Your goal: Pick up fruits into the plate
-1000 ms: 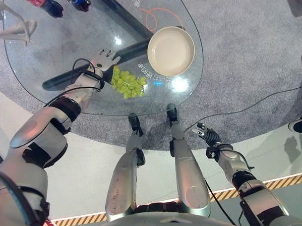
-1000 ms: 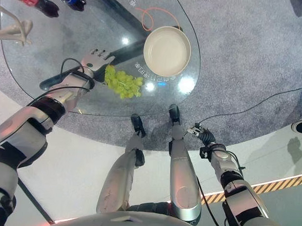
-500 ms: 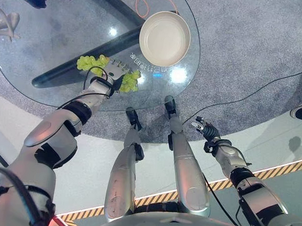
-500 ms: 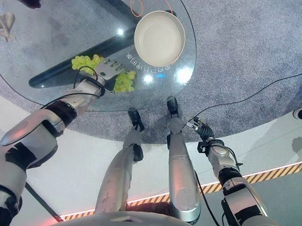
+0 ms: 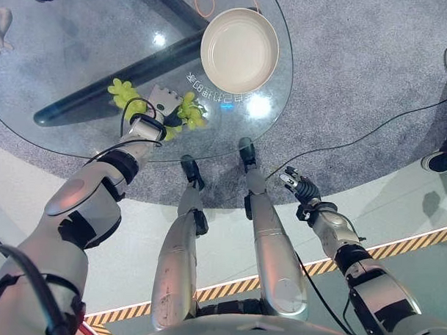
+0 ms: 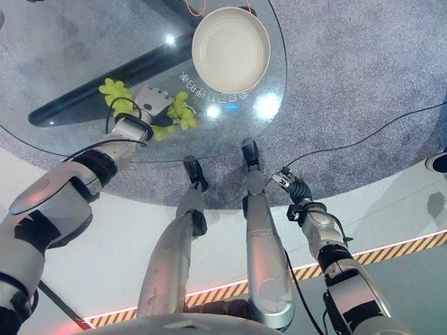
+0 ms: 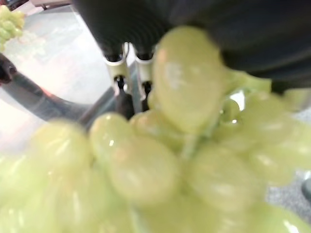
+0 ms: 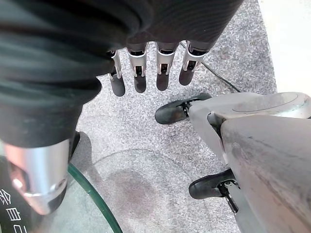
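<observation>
A round glass bench (image 5: 81, 30) stands over grey carpet (image 5: 359, 77), seen from above. Near its front edge lies a loose bunch of pale green grapes (image 5: 190, 111). The left robot hand (image 5: 164, 105) rests on top of the bunch, with grapes spilling out on both sides of it. In the left wrist view the grapes (image 7: 189, 82) press right up against the palm, but whether the fingers are curled round the fruit or lying flat over it cannot be told.

A shallow round cream plate (image 5: 241, 20) sits empty farther back on the bench, near the grapes but not touching them.

The right robot hand (image 6: 290, 188) hangs off the bench beside the robot, above the carpet, its fingers (image 8: 141, 73) relaxed and straight, holding nothing.

The main risk is a partial grasp. The bunch is wide and floppy, so only its middle may lift, letting clusters tear loose or roll across the smooth glass and over the nearby edge. A weak hold could also drop the fruit short of the plate.
</observation>
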Controlling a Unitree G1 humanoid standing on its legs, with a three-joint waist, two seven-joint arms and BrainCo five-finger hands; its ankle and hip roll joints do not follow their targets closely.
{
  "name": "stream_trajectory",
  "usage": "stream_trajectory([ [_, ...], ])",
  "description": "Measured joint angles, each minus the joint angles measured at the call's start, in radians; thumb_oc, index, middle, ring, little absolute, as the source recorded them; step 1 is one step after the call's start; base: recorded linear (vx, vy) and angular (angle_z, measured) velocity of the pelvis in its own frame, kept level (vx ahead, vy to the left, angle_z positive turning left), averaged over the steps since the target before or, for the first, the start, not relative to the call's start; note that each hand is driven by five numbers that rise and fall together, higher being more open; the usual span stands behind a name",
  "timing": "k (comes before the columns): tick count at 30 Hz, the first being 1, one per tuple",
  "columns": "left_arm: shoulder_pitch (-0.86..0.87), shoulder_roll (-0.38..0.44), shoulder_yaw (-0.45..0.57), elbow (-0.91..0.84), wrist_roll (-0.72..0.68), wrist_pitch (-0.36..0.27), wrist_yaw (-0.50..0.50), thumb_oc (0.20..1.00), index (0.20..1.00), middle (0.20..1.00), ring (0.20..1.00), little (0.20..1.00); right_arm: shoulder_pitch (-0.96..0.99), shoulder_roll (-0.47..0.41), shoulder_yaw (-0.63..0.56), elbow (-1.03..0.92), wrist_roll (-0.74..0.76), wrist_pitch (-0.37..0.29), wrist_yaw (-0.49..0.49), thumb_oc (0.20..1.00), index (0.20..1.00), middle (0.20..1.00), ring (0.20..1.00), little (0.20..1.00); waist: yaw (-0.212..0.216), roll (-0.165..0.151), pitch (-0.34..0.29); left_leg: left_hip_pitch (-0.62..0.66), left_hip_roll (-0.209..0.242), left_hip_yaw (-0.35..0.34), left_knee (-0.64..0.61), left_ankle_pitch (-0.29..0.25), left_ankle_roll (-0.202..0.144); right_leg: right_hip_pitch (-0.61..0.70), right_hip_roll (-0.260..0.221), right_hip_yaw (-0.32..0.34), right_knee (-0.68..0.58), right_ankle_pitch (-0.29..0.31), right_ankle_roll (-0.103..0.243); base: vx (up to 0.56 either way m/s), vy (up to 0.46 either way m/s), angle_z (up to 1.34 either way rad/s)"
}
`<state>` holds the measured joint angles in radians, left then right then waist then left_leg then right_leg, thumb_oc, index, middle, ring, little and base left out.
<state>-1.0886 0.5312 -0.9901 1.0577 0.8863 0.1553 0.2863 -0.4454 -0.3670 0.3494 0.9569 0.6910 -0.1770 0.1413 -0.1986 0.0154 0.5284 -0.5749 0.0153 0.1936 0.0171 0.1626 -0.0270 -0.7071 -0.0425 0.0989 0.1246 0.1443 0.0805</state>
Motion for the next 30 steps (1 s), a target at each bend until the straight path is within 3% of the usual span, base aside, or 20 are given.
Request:
stream_trajectory([
  [10,0.023,-0.009,0.006,0.036,-0.047,-0.003,0.045,0.2,0.2,0.2,0.2,0.2,-0.007,0.004,0.0,0.001,0.017,0.0,0.0,1.0,1.0,1.0,1.0,1.0,0.002,-0.004,-0.002,-0.003,0.001,-0.002,0.033,-0.014,0.005,0.006,-0.001,0.0,0.014,0.004,-0.005,0.0,0.0,0.0],
  [17,0.098,-0.003,0.092,0.053,-0.296,-0.075,0.117,0.2,0.2,0.2,0.2,0.2,-0.004,0.027,0.0,0.008,0.017,-0.001,0.002,1.0,1.0,1.0,1.0,1.0,0.019,-0.016,-0.002,0.102,0.001,-0.004,0.028,-0.022,-0.003,0.117,-0.003,0.0,-0.004,-0.003,0.003,0.0,0.002,0.01],
  [24,0.193,0.052,0.226,-0.106,-0.475,-0.167,0.117,0.2,0.2,0.2,0.2,0.2,0.047,0.035,-0.007,-0.021,0.017,-0.002,0.01,1.0,1.0,1.0,1.0,1.0,0.051,-0.017,-0.002,0.251,-0.002,-0.034,-0.012,-0.017,-0.006,0.284,-0.008,-0.033,-0.053,-0.002,0.002,0.05,0.007,0.1],
  [30,0.31,0.127,0.36,-0.311,-0.611,-0.214,0.039,0.2,0.2,0.2,0.2,0.2,0.143,0.034,-0.042,-0.142,0.016,-0.026,0.013,1.0,1.0,1.0,1.0,1.0,0.079,-0.015,-0.005,0.401,0.001,-0.064,-0.081,-0.008,-0.01,0.444,-0.012,-0.077,-0.111,0.001,-0.003,0.08,0.0,0.15],
])
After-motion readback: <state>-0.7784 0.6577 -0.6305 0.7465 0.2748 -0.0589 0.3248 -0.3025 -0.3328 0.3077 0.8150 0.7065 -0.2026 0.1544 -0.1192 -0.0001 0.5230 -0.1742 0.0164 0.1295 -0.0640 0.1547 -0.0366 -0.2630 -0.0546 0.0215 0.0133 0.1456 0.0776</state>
